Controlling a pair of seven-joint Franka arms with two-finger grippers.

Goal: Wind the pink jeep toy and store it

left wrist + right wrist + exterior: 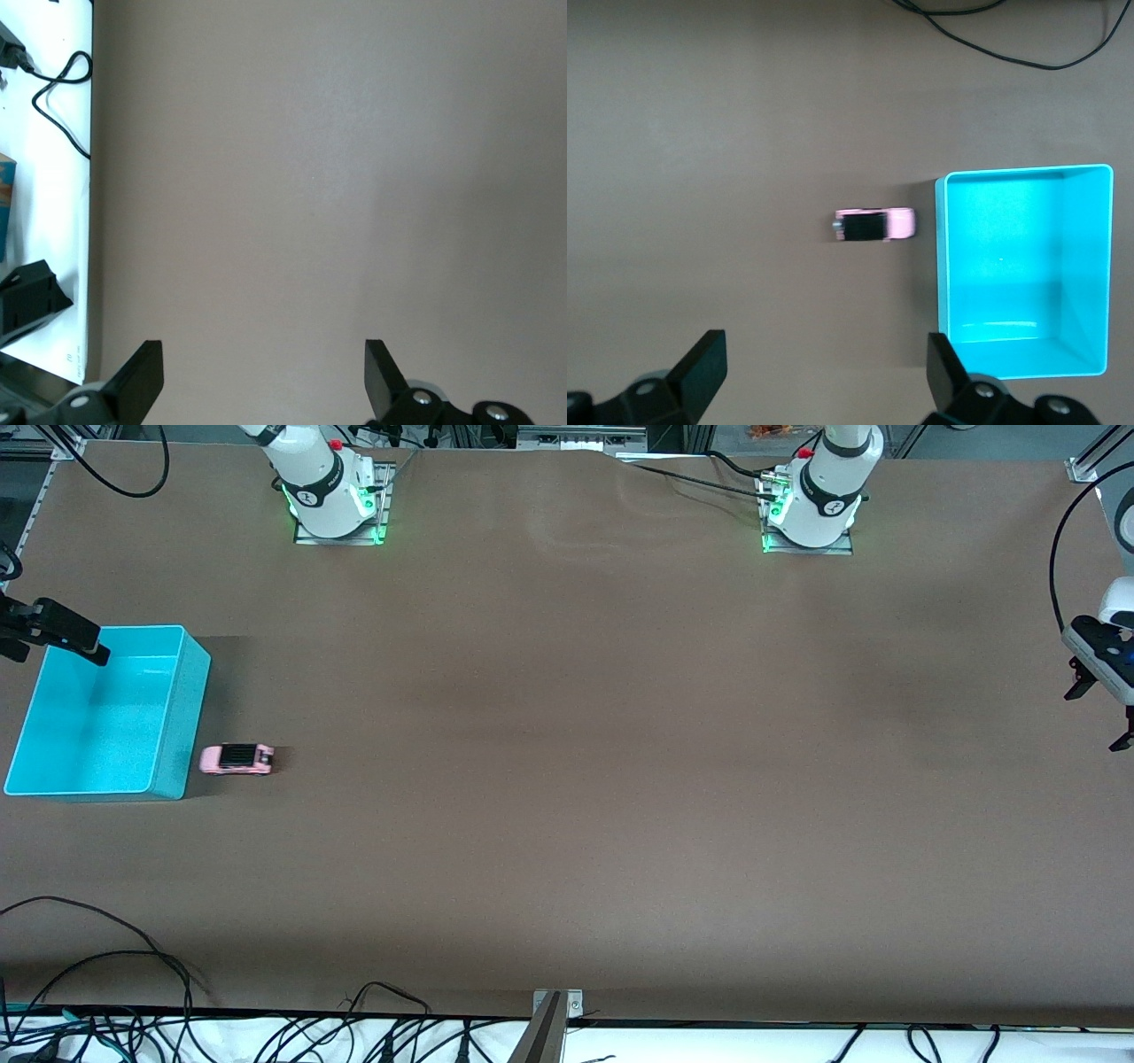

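Clock: 12 o'clock toward the robot bases, 6 o'clock toward the front camera, dial centred on the brown table (567, 797).

Dark cables (106, 965): loop over the table's edge at about 7 o'clock, nearest the front camera.

Tiny light-pink jeep toy with black rectangular roof (236, 758): stands on its wheels on the bare table at about 9 o'clock, toward the right arm's end; long axis runs 9 to 3; sits just beside the bin, at 3 o'clock from the bin's long wall and apart from it by a narrow gap; held by neither claw.

Turquoise rectangular plastic bin (190, 717): stands upright and open-topped at 9 o'clock, at the right arm's end of the table; shows only its own bottom inside.

Right gripper (824, 367): hangs high in the air over the right arm's end of the table, looking down on jeep and bin; black fingers (700, 363) spread wide, holding nothing.

Left gripper (1100, 717): hangs at 3 o'clock over bare table at the left arm's end, well apart from the jeep; is moving; fingers (142, 376) spread wide, holding nothing.

White arm bases: right arm's base (332, 500) at 11 o'clock, left arm's base (811, 509) at 1 o'clock, both lit green at the foot.
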